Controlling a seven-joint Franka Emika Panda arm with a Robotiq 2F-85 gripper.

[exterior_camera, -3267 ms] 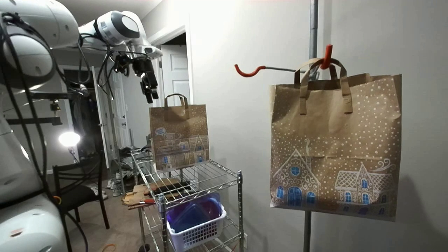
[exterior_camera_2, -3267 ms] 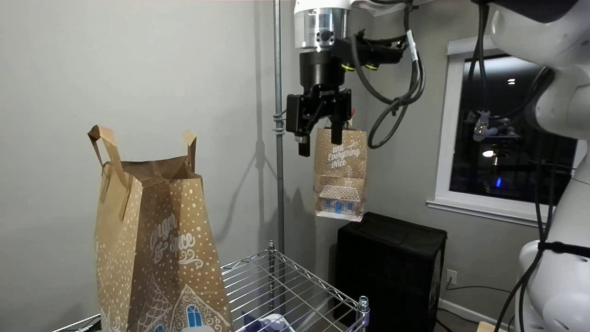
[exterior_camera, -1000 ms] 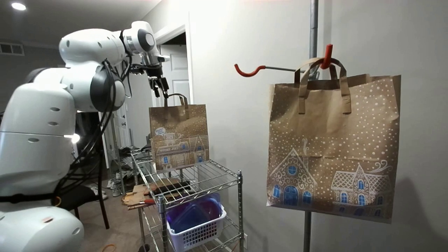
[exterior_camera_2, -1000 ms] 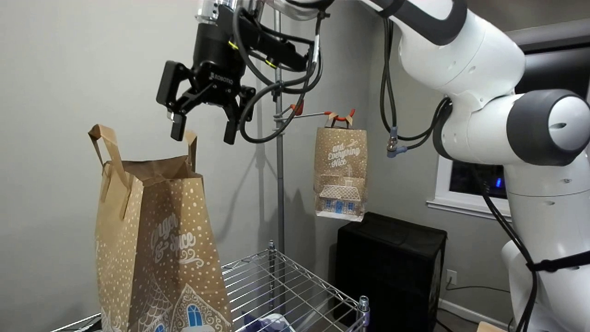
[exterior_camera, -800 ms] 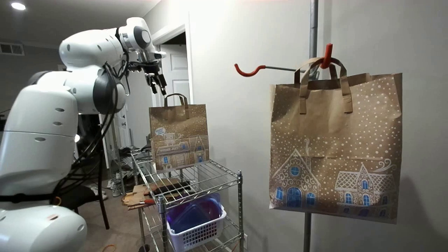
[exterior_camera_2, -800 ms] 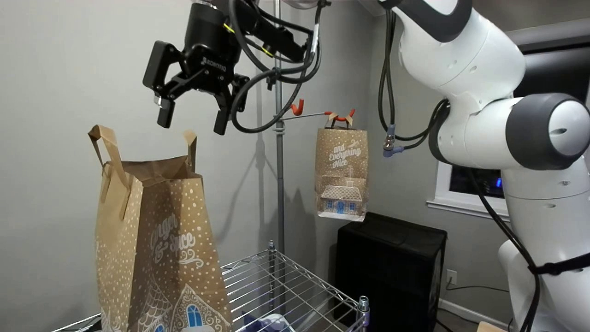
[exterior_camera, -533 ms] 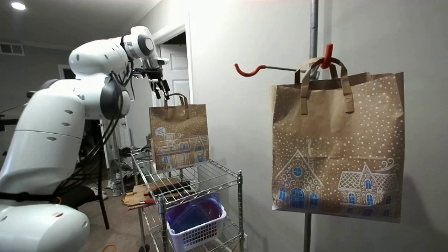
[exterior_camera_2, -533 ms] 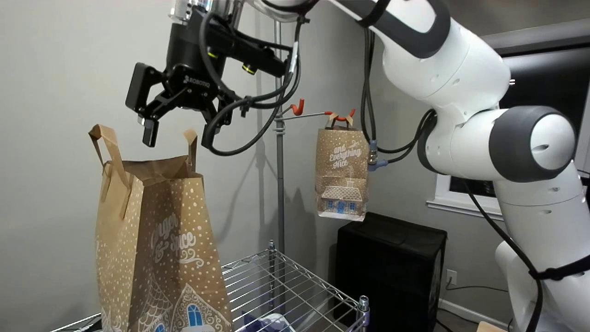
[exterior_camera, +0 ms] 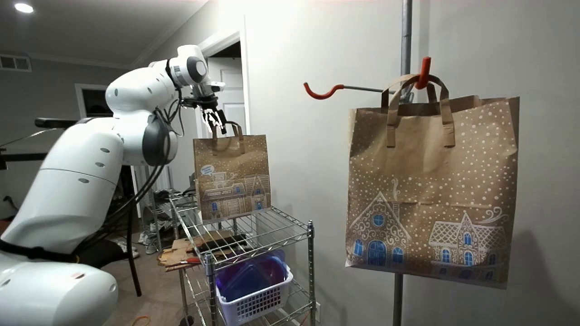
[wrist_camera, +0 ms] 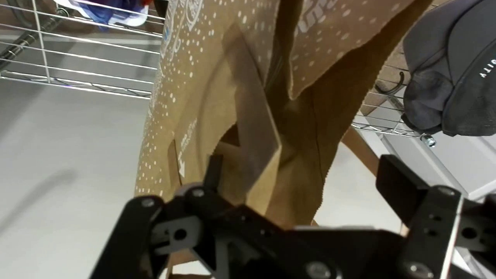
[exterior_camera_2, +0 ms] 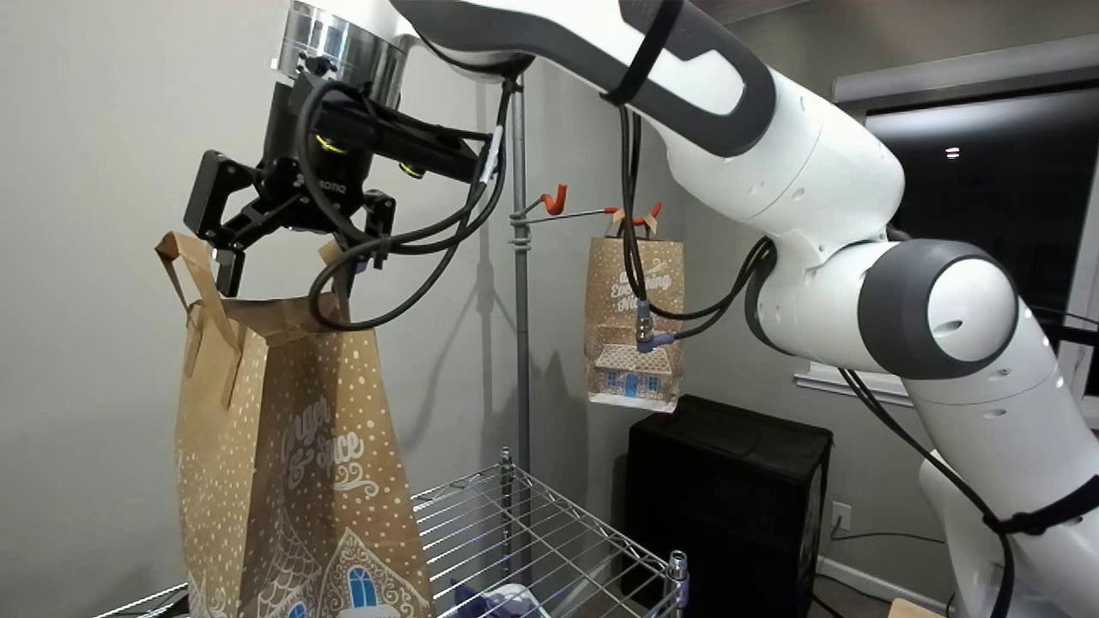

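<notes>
My gripper (exterior_camera_2: 288,276) is open and empty, just over the open top of a brown paper bag (exterior_camera_2: 300,481) with white printed houses. It also shows in an exterior view (exterior_camera: 218,129) and in the wrist view (wrist_camera: 306,178). The bag stands upright on a wire rack (exterior_camera: 310,258). It fills the middle of the wrist view (wrist_camera: 217,77). One bag handle (exterior_camera_2: 202,275) is close by a finger. The far handle (exterior_camera_2: 330,251) is partly hidden by the other finger and cables; I cannot tell whether they touch. In the wrist view a handle strap (wrist_camera: 360,151) runs behind the right finger.
A similar paper bag (exterior_camera: 432,190) hangs from a red-tipped hook (exterior_camera: 423,74) on a vertical pole (exterior_camera: 398,299). A bare red hook (exterior_camera: 321,94) sticks out beside it. A white basket (exterior_camera: 267,299) sits low in the rack. A black box (exterior_camera_2: 725,506) stands behind.
My gripper has moved over to the rack bag, and in the last half second lowered toward its top. The bag's handles lean slightly leftward now. The hanging bag sways slightly.
</notes>
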